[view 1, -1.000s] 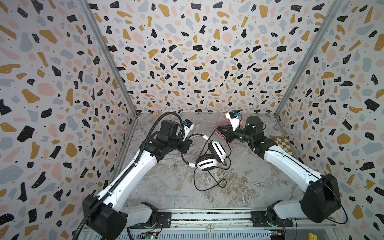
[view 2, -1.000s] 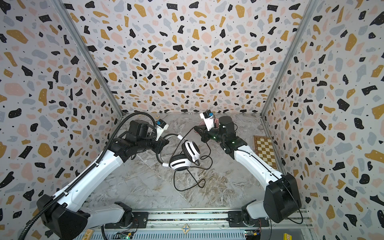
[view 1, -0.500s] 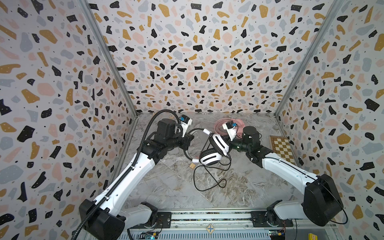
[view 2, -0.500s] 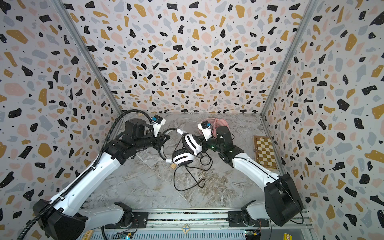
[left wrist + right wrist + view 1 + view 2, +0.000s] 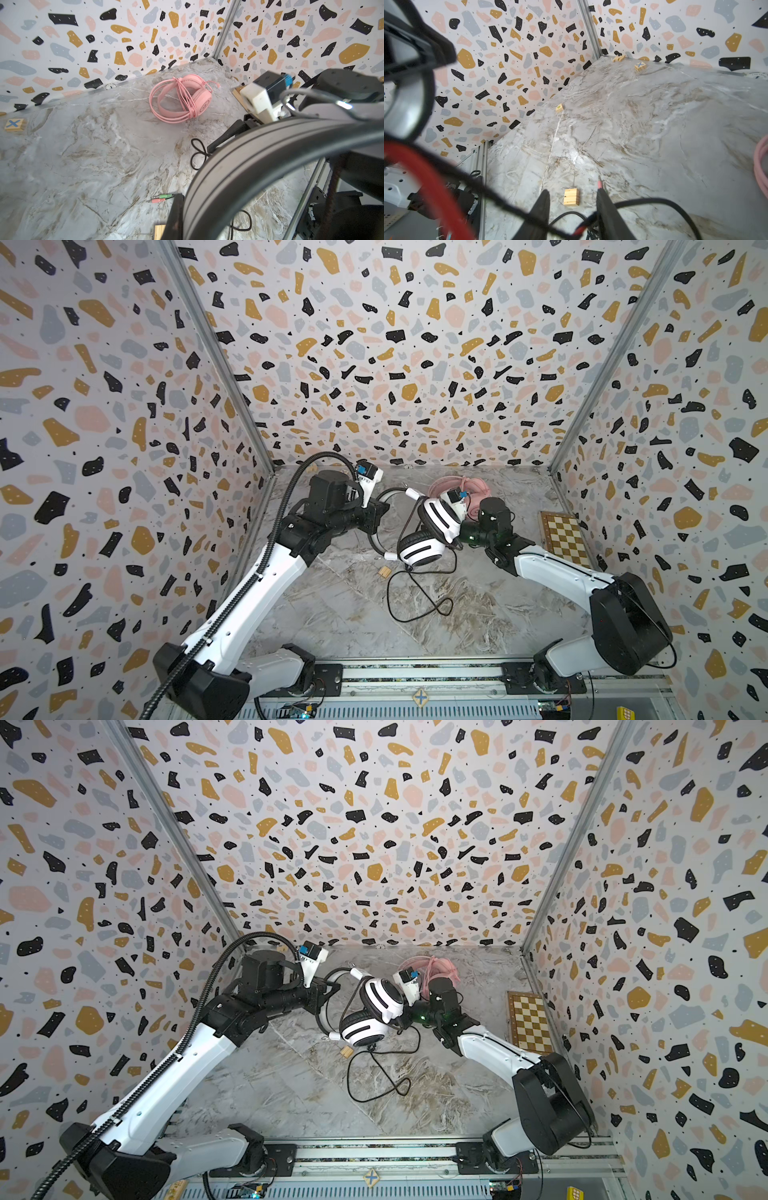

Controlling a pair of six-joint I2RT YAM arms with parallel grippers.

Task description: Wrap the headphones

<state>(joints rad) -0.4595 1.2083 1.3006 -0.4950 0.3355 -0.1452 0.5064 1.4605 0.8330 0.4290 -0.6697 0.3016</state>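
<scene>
The white headphones (image 5: 419,549) (image 5: 365,1029), with black pads and headband, hang tilted above the table's middle in both top views. My left gripper (image 5: 376,514) (image 5: 322,994) is shut on their headband (image 5: 259,158), which fills the left wrist view; only one finger (image 5: 176,216) shows there. My right gripper (image 5: 455,537) (image 5: 572,192) stands open right beside the earcups, with loops of the black cable (image 5: 415,605) crossing behind its jaws. The cable's plugs (image 5: 162,198) lie on the table. The pink headphones (image 5: 187,99) (image 5: 449,487) lie at the back, their cable wound round them.
A chessboard (image 5: 565,535) (image 5: 530,1019) lies by the right wall. A small wooden block (image 5: 384,571) (image 5: 571,197) sits under the headphones. A block marked with a blue X (image 5: 13,124) and other small blocks (image 5: 559,108) lie near the left and back walls.
My right gripper came forward and down to the earcups and its jaws opened. The left arm lifted the white headphones higher.
</scene>
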